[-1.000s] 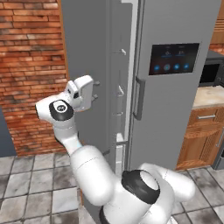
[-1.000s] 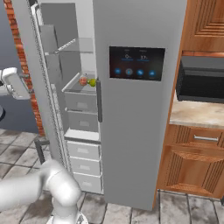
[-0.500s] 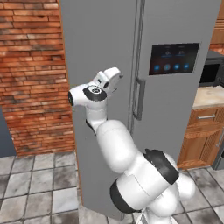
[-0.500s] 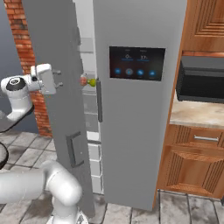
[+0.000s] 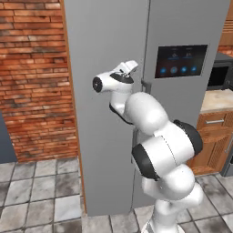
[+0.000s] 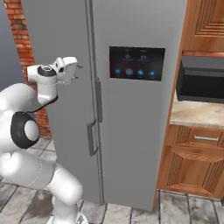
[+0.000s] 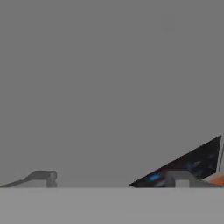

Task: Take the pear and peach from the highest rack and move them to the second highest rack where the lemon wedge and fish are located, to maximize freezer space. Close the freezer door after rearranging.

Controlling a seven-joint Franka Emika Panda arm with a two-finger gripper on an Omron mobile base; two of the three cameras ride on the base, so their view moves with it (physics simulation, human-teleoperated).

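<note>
Brick-walled kitchen; grey freezer door (image 6: 65,109) almost shut, fingers (image 6: 77,72) spread wide against its face.

Red brick wall (image 5: 32,77) at left of left base view. Grey tiled floor (image 5: 41,191) below. Dark touch panel (image 6: 136,63) with blue icons on right fridge door. Black microwave (image 6: 202,85) recessed at right, wooden cabinet (image 6: 205,19) above. Beige tabletop (image 6: 197,114) under microwave. Wooden drawer (image 6: 197,144) with metal pull beneath.
</note>
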